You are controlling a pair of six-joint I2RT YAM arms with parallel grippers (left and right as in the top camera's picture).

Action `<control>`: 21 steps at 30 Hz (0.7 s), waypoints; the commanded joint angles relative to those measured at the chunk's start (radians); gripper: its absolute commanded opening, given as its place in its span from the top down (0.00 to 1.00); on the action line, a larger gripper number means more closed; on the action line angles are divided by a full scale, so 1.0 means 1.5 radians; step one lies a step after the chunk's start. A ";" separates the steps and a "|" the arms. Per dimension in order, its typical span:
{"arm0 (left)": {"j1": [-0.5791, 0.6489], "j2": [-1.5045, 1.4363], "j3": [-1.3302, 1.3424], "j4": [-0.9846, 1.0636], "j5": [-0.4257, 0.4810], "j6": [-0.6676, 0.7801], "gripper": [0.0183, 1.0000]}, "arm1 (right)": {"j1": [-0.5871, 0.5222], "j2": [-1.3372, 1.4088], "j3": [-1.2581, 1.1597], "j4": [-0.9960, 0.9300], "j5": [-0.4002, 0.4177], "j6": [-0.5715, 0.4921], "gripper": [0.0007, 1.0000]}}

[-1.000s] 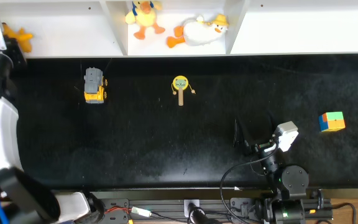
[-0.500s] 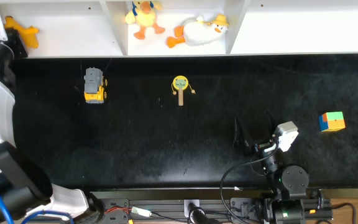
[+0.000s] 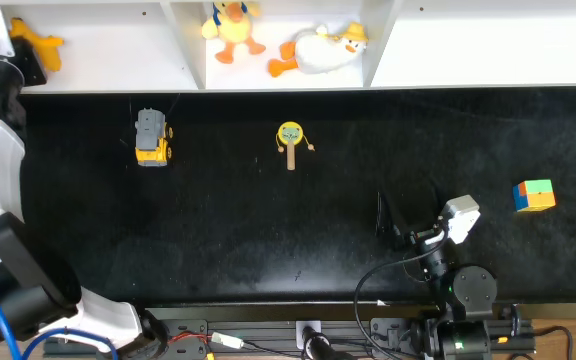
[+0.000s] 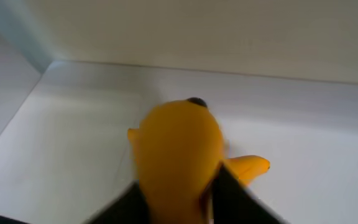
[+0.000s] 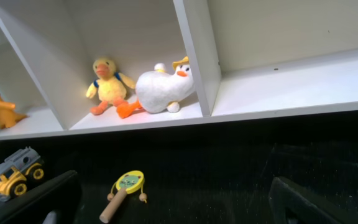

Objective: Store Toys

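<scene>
Since a moment ago our left tool (image 4: 182, 199) has carried the orange toy (image 3: 38, 43) deeper into the left bay of the shelf (image 3: 108, 60), and is now opening to let go of the toy's body. We judge the toy light, soft and squashable, so that mid-body hold suited it. Before the shelf on the table (image 3: 268, 230) stands a toy truck (image 3: 152, 136). The middle bay holds a yellow duck (image 3: 232, 25). A rattle (image 3: 290, 142) lies below it, and a white goose (image 3: 323, 50) lies beside the duck. Well clear of the shelf, our right tool (image 5: 176, 205) waits released, and a coloured cube (image 3: 534, 195) sits farther right. We see no obstruction.

text: none legible | labels: none | numbers: none | signs: none on any surface
</scene>
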 commanded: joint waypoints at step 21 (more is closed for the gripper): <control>-0.013 0.017 0.008 0.027 0.000 -0.010 0.00 | 0.005 -0.006 -0.009 0.003 0.005 -0.002 0.00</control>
